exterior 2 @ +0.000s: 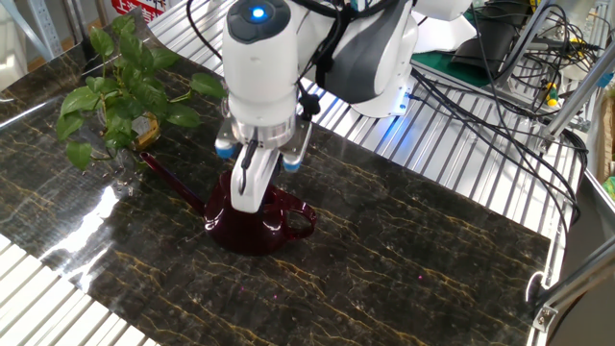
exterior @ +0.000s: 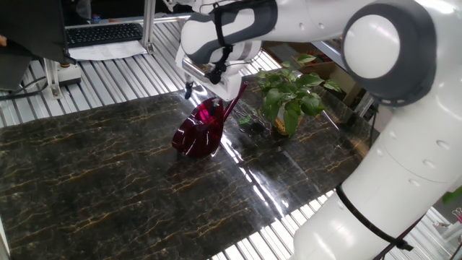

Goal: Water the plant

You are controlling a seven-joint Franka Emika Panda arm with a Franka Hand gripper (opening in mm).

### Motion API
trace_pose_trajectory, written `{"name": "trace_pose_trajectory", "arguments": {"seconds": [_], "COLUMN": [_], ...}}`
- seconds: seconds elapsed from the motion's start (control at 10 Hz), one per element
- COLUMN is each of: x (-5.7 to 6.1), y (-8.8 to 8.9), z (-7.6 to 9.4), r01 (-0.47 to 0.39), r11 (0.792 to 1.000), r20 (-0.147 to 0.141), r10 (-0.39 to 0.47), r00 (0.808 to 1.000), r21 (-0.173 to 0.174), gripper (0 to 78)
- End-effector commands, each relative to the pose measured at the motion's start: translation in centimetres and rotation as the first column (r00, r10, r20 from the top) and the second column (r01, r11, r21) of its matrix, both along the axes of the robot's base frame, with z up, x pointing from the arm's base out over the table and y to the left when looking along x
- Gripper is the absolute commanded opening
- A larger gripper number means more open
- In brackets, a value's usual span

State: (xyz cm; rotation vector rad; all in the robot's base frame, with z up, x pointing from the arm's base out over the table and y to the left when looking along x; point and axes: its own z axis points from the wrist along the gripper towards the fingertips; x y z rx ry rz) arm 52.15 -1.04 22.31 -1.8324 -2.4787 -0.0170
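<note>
On the dark marble-patterned table top (exterior: 108, 180): everything of the task stands here, with ribbed metal surface around its edges.
Plant: the small potted houseplant with broad green heart-shaped leaves (exterior: 290, 97) (exterior 2: 113, 91) stands near one edge of the table, upright, its pot mostly hidden by leaves.
Watering can: a dark red translucent watering can with a long thin spout (exterior: 198, 133) (exterior 2: 255, 221) sits on the table just beside the plant; the spout slants up toward the leaves and its tip reaches the plant's base.
Gripper: the white two-finger gripper (exterior: 213, 97) (exterior 2: 245, 192) hangs straight down over the can's top opening.
Gripper state: the fingers (exterior 2: 242, 183) are wide open, down at the can's upper rim; they do not pinch it.
Arm: the white Franka arm (exterior: 375, 108) arches over the watering can.
Background: a keyboard (exterior: 105, 32) lies beyond the table.
</note>
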Motion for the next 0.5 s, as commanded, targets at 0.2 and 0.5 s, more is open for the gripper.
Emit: {"name": "trace_pose_trajectory", "arguments": {"seconds": [0.2,0.5], "x": [-2.9,-3.7], "y": [-1.8,-1.8], "z": [0.2,-0.5], "r01": [-0.001,0.050], "r11": [1.000,0.999], "r20": [-0.011,-0.012], "r10": [0.001,-0.050], "r00": [1.000,0.999], "r21": [0.007,0.001], "gripper": [77.4,77.4]}}
